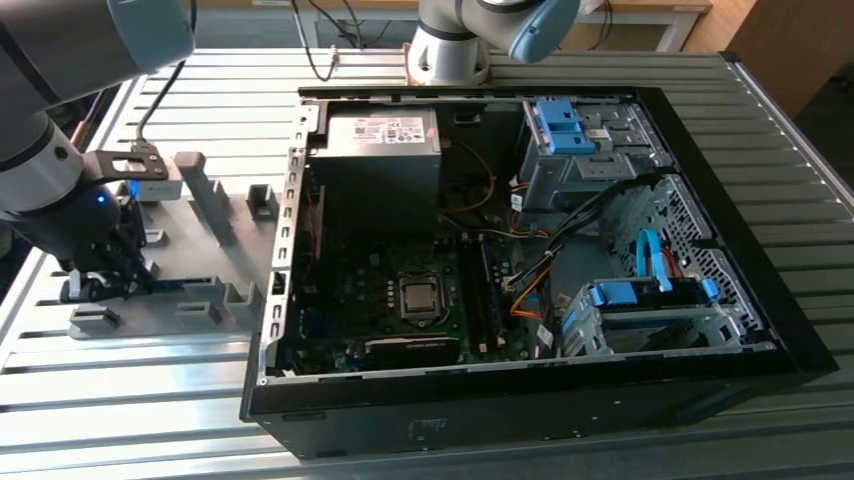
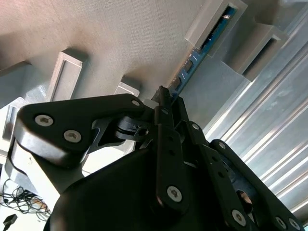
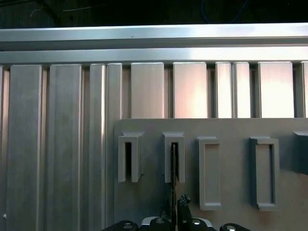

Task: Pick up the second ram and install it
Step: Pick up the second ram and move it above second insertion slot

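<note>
Tool [image 2: 166, 98] sits down at the grey holder block [image 1: 200, 300] on the exterior view's left, well apart from the open computer case [image 1: 747, 330]. The fingers look pinched together on the top edge of the ram stick [image 2: 188, 65], so I read it as clamped on it, not just flanking it.

Stick stands on edge in one slot of the holder. In the first wrist view it shows as a thin dark line [image 3: 173, 163] running through the slotted post, straight ahead of the tool [image 3: 177, 204]. The neighbouring post looks empty. The stick's far end is seated in a grey post in the second wrist view, so by my read it is not lifted out yet.

Step in hand: the pick.
- Pull straight along the slot, no twist. The board is thin and the posts hug it closely.
- Grip looks near mid-length rather than one end, so expect it to stay fairly level. Go slow until both ends clear the posts.
- Keep it upright over the ribbed metal table [image 1: 134, 400].
</note>
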Controlling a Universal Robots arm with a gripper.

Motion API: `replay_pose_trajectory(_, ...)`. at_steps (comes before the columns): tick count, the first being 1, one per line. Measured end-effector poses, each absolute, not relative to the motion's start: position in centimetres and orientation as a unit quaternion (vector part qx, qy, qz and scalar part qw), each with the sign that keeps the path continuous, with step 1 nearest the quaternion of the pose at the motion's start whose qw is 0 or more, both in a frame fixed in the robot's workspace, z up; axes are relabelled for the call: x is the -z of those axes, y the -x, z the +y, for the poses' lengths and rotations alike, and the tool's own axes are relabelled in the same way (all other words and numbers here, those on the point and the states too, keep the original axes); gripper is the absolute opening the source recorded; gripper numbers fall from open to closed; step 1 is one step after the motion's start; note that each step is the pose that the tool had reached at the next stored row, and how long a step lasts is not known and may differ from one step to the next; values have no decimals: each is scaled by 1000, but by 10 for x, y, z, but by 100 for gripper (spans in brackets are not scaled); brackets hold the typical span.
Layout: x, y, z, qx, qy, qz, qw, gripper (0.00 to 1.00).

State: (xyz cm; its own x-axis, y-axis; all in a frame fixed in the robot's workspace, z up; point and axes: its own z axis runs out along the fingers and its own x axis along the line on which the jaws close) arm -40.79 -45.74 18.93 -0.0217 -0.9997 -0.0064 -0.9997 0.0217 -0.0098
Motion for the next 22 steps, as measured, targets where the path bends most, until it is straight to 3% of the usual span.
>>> replay_pose_trajectory(22, -186, 407, -457, 1, 699, 715, 6, 19)
